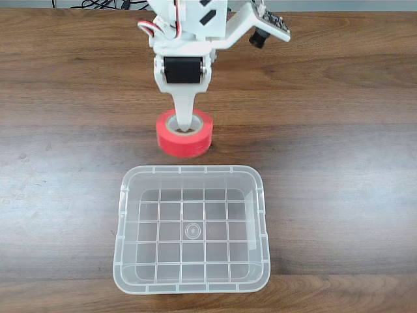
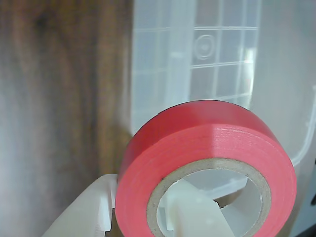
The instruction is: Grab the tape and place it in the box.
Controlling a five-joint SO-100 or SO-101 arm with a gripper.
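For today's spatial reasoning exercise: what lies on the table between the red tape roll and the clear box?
Nothing: in the fixed view only a bare strip of wooden table separates the tape from the box.

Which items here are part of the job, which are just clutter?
Job:
- tape, one claw finger in its core, one outside
- box, nothing in it

Not the job:
- wooden table
- cables at the far table edge, fixed view
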